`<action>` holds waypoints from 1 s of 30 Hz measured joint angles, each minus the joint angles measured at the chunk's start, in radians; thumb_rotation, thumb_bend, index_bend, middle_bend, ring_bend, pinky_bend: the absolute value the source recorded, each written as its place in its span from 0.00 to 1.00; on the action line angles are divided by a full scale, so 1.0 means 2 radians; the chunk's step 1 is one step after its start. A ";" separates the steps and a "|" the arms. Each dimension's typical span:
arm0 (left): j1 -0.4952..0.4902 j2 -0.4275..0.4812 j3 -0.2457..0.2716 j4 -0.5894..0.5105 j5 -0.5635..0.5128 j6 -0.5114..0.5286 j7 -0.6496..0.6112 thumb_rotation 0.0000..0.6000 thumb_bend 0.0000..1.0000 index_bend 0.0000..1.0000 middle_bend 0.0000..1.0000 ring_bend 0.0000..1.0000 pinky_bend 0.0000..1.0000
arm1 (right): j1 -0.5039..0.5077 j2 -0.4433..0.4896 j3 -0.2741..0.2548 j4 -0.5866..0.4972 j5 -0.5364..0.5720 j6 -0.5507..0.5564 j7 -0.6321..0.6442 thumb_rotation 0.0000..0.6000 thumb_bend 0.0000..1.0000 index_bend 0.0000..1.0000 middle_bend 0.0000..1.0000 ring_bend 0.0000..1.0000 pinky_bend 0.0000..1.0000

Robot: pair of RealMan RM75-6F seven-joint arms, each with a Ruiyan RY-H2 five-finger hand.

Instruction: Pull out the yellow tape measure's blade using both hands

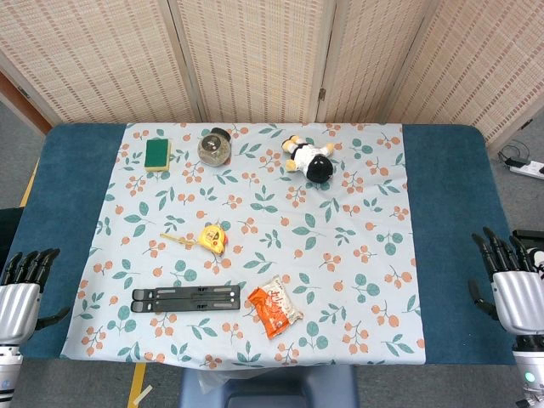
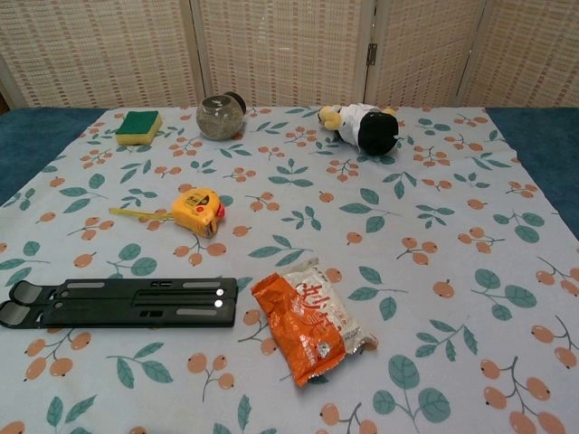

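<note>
The yellow tape measure (image 1: 213, 237) lies on the floral cloth left of centre, also seen in the chest view (image 2: 198, 210). A short length of its yellow blade (image 1: 177, 239) sticks out to the left, flat on the cloth (image 2: 136, 215). My left hand (image 1: 23, 289) hovers at the table's left front edge, fingers apart and empty, well away from the tape. My right hand (image 1: 510, 285) stays at the right front edge, fingers spread, holding nothing. Neither hand shows in the chest view.
A black folding stand (image 1: 187, 299) lies near the front edge, an orange snack packet (image 1: 274, 307) beside it. At the back sit a green sponge (image 1: 157, 154), a glass ball (image 1: 214, 147) and a plush toy (image 1: 310, 158). Woven screens stand behind the table.
</note>
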 measured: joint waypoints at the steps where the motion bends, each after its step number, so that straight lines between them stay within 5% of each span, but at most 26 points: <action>1: -0.001 0.000 0.000 0.000 0.001 0.000 0.000 1.00 0.13 0.11 0.14 0.12 0.00 | 0.000 0.000 0.000 0.000 0.000 0.001 0.001 1.00 0.47 0.00 0.06 0.12 0.00; 18: -0.027 0.000 -0.014 0.010 0.005 -0.020 -0.021 1.00 0.14 0.13 0.14 0.13 0.00 | -0.003 0.002 0.003 0.000 0.005 0.006 0.000 1.00 0.47 0.00 0.03 0.13 0.00; 30: -0.128 -0.017 -0.040 0.061 0.013 -0.134 -0.065 1.00 0.14 0.16 0.14 0.13 0.00 | -0.001 0.012 0.007 -0.014 0.006 0.006 -0.008 1.00 0.47 0.00 0.00 0.13 0.00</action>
